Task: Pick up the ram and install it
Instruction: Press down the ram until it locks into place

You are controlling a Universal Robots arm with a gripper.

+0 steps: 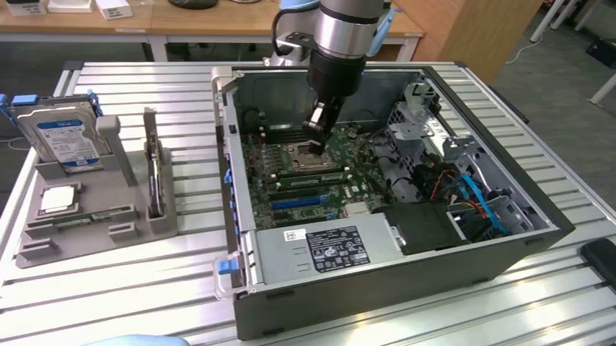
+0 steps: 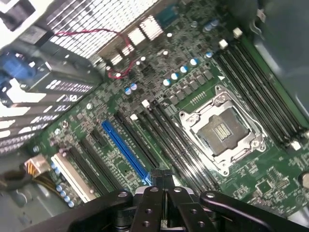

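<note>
- Exterior view: the hand [image 1: 318, 128] hangs inside the open computer case [image 1: 539, 216], above the motherboard [image 1: 332, 191] near the empty CPU socket [image 1: 304, 153].
- Wrist view: fingers pressed together over the memory slots [image 2: 181, 145].
- Ram [image 1: 82, 220] lies in the grey holder [image 1: 144, 234] on the desk [image 1: 192, 288].

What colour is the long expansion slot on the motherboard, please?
Bright blue; the expansion slot on the motherboard shows best in the wrist view.
</note>
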